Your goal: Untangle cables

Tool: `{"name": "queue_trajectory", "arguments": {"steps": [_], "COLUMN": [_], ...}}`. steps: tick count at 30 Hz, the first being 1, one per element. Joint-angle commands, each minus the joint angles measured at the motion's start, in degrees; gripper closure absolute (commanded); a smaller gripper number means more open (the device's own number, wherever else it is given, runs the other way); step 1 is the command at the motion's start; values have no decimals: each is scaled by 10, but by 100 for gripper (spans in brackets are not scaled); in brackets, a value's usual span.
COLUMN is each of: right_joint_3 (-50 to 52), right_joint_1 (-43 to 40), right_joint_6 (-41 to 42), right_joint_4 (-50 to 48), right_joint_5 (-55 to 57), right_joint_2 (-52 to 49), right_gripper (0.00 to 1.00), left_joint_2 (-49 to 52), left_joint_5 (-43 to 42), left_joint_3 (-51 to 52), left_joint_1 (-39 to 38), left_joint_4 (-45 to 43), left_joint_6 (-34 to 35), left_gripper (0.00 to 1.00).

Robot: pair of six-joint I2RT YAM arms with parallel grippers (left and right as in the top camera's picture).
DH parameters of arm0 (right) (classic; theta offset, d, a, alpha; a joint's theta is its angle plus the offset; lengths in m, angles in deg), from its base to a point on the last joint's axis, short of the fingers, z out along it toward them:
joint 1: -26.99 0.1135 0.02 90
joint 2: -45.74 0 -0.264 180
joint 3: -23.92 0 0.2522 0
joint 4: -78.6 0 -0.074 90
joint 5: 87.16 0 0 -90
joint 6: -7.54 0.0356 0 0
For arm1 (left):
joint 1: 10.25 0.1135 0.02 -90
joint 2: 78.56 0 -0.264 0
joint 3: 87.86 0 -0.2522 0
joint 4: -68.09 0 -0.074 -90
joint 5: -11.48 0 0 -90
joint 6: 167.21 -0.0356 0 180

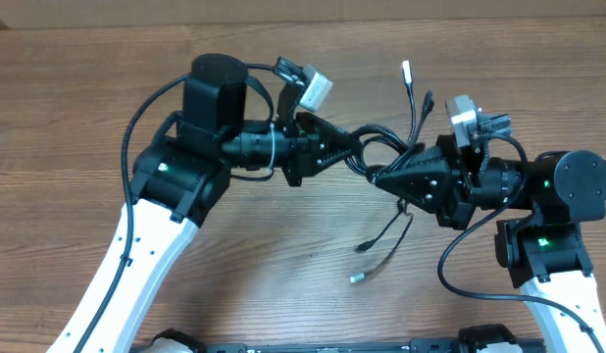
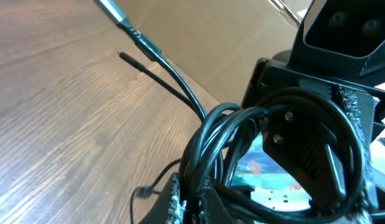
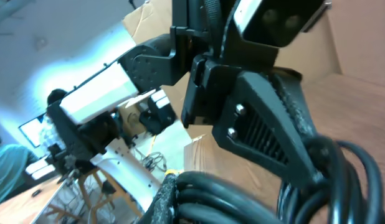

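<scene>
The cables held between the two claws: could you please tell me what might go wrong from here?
The left claw and right claw are both shut on the same bunch of cables, close together, so pulling apart may tighten the knot. The loose silver plug end below could snag or drag on the table.

- Overhead: far, straight down at the table (image 1: pixel 77 118); left arm (image 1: pixel 136 255) enters from 7 o'clock, right arm (image 1: pixel 563 294) from 5.
- Wrist views: very near, facing each other, sharing the cables (image 2: pixel 205 134).

Held stretch of the cables (image 2: pixel 211 143) cut by lower edge; plugs (image 1: pixel 359 277) too small
</scene>
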Motion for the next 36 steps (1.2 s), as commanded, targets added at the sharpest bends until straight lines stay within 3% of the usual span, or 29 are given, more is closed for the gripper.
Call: {"name": "queue_trajectory", "arguments": {"steps": [1,5,17,21,25,31,36], "right_joint_3": [-10,-10,-10,-10,-10,-10,-10], "right_joint_1": [4,4,4,4,4,4,4], "right_joint_6": [-2,-11,-31,-31,-31,-45,-46], "right_joint_4": [-7,-7,37,50,49,49,49], "right_joint_5": [-67,-104,-112,-112,-112,-111,-99], "right_joint_2": [11,11,-24,-31,-31,-31,-31], "right_gripper": [96,96,96,96,96,96,96], "left_joint_2": [1,1,1,16,71,108,108], "left_joint_5": [36,80,110,280,294,234,182], "left_joint_3": [-5,-5,-5,-5,-5,-5,-5], "left_joint_1": [-37,-68,-96,-95,-95,-95,-95], "left_joint_4": [-9,-16,-89,-89,-81,-27,49], "left_joint_6": [7,8,53,175,233,216,122], "left_gripper": [96,96,96,96,96,96,96]}}
